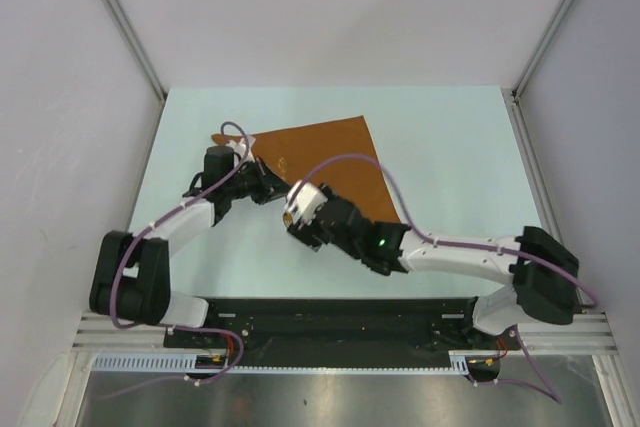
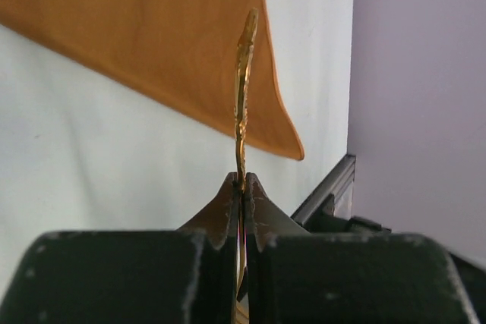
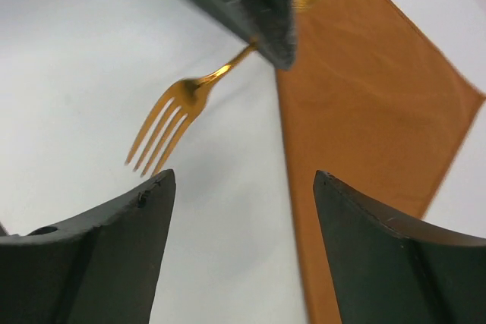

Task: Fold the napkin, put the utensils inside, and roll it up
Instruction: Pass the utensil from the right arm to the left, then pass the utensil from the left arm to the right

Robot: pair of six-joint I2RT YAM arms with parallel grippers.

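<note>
Gold fork, thin and seen edge-on, is clamped between the shut fingers of my left gripper. Its handle points straight out past the fingertips, lifted off the table. My right gripper has its 2 fingers wide apart with nothing between them, and it sits just beside the tines. The orange napkin lies flat in a triangle just beyond the fork. I judge my left arm must hand the fork over to my right gripper.
</note>
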